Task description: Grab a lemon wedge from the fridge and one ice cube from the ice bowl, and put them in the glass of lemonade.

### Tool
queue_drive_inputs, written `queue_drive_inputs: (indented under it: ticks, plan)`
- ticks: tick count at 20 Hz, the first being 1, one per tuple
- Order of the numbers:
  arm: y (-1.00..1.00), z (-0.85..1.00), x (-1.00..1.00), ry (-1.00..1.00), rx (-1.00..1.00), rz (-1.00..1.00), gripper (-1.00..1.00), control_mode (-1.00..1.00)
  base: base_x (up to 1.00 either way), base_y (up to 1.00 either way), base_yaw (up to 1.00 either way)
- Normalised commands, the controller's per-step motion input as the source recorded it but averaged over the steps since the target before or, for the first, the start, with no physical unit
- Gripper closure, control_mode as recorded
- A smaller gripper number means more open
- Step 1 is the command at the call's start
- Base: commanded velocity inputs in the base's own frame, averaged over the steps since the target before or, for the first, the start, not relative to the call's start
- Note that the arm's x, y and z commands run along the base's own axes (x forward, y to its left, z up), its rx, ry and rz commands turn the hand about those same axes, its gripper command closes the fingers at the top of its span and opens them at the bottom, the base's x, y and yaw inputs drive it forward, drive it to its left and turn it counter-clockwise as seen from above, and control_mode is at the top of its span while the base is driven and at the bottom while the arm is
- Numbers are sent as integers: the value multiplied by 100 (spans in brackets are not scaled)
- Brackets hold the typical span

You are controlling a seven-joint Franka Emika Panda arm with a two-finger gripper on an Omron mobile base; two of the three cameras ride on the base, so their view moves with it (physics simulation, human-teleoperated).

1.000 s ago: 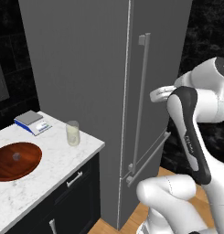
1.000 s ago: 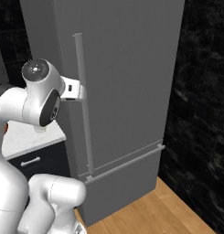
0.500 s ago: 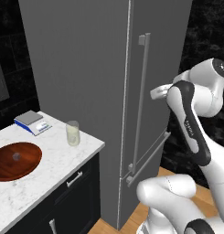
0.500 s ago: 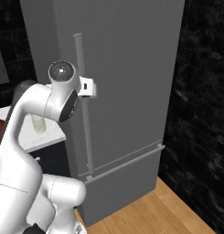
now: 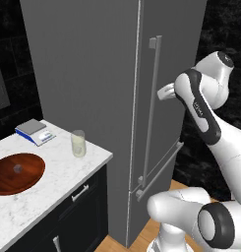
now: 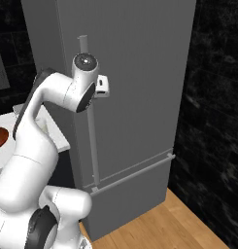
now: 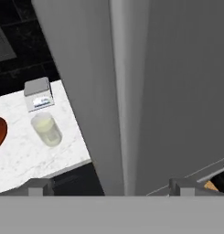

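Note:
The fridge (image 5: 92, 74) stands shut, so the lemon wedge is hidden. Its long vertical handle (image 5: 154, 108) is right by my gripper (image 5: 162, 92), which is held at the bar's upper part (image 6: 87, 58). In the hand view the handle (image 7: 124, 91) runs up between my fingertips (image 7: 40, 185), which stand wide apart and do not touch it; the gripper (image 7: 111, 187) is open and empty. The glass of lemonade (image 5: 78, 143) stands upright on the counter left of the fridge. The ice bowl (image 5: 16, 172) lies further left with an ice cube (image 5: 16, 169) in it.
A small grey-and-blue scale (image 5: 36, 132) sits at the back of the white marble counter (image 5: 53, 187). Dark cabinets with a drawer handle (image 5: 78, 193) are below it. A black tiled wall (image 6: 217, 97) stands right of the fridge, above wooden floor (image 6: 164, 223).
The arm has stretched forward and brought the hand in against the fridge handle. The jaws stayed wide open. Glass and bowl have not moved.

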Motion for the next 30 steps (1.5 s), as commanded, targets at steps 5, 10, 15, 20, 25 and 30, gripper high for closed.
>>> queue_drive_inputs:
  ticks: [5,10,15,20,25,30]
  plan:
    - [13,-28,72,0,2,5,-100,-100,0,0,0]
    - [22,-20,51,0,1,3,-100,-100,0,0,0]
    - [23,-17,46,0,0,2,-100,-100,0,0,0]
    - [13,-24,40,0,1,1,-100,-100,0,0,0]
    - [3,-23,25,-1,3,1,-100,-100,0,0,0]
    - [-7,-7,43,0,9,8,-100,-100,0,0,0]
